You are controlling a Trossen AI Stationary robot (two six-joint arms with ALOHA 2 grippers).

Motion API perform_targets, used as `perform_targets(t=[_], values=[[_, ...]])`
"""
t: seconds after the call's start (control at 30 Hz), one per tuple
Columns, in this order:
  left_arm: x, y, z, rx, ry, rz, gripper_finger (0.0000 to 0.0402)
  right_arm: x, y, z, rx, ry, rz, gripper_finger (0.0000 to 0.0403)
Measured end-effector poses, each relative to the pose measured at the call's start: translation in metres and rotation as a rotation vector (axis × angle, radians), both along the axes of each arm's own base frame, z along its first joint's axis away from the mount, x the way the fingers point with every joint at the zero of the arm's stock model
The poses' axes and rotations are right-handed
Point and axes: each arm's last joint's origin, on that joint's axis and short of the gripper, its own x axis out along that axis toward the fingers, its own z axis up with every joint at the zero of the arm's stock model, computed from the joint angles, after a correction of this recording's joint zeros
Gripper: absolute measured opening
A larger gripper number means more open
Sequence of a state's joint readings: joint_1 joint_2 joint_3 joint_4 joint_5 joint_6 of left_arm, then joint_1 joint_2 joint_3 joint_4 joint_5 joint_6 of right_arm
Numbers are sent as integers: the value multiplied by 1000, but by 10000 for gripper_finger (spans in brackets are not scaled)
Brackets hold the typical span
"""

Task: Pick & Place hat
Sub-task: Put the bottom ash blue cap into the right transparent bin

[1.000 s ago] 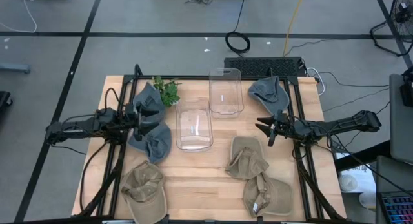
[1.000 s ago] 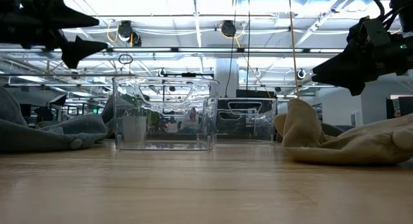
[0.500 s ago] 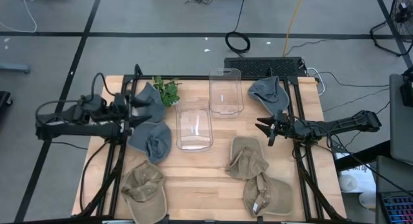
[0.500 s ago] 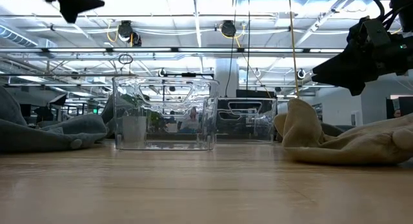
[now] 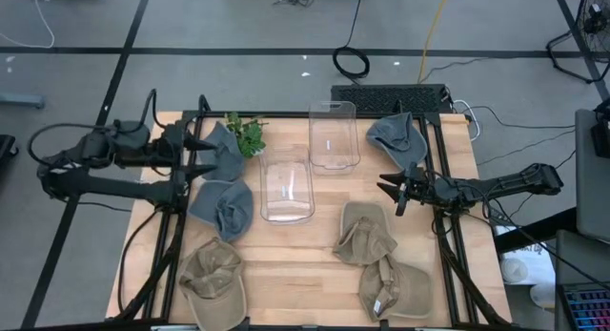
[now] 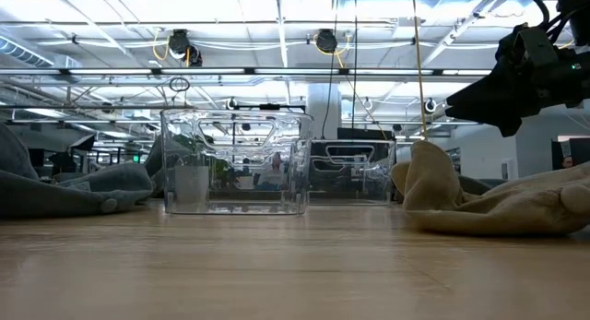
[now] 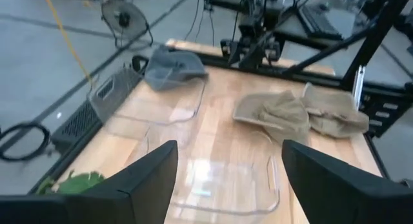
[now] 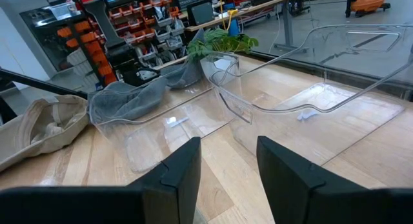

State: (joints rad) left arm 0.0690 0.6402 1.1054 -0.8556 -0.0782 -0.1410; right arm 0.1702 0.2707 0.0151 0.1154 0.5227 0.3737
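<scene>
Before me, a wooden tabletop (image 5: 295, 259) carries two clear plastic bins (image 5: 287, 188) and a small green plant (image 5: 248, 134).

Wooden table (image 5: 295, 264) with hats (image 5: 381, 264), clear bins (image 5: 287, 189), plant (image 5: 248, 134).

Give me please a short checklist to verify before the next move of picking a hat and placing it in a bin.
1. Left gripper empty, jaws open: ok; nothing between them in the left wrist view.
2. Right gripper empty, jaws open: ok; it waits above bare wood.
3. Near clear bin empty: ok.
4. Far clear bin empty: ok.
5. Grey hats free to grasp: ok; one grey hat lies flat beside the near bin, another just under the left gripper.
6. Plant clear of the left arm's path: cannot tell; it sits close to the farther grey hat.
</scene>
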Motion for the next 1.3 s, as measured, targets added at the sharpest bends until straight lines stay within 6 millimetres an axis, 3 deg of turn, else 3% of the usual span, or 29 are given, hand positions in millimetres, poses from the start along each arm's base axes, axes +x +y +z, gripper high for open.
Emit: perform_targets(t=[0.3, 0.73, 1.3], values=[[11, -5, 31, -45, 167, -35, 278, 0, 0, 0, 0, 0, 0, 141], [19, -14, 54, -111, 308, -158, 279, 0, 0, 0, 0, 0, 0, 141], [25, -23, 37, -223, 646, -188, 254, 0, 0, 0, 0, 0, 0, 141]])
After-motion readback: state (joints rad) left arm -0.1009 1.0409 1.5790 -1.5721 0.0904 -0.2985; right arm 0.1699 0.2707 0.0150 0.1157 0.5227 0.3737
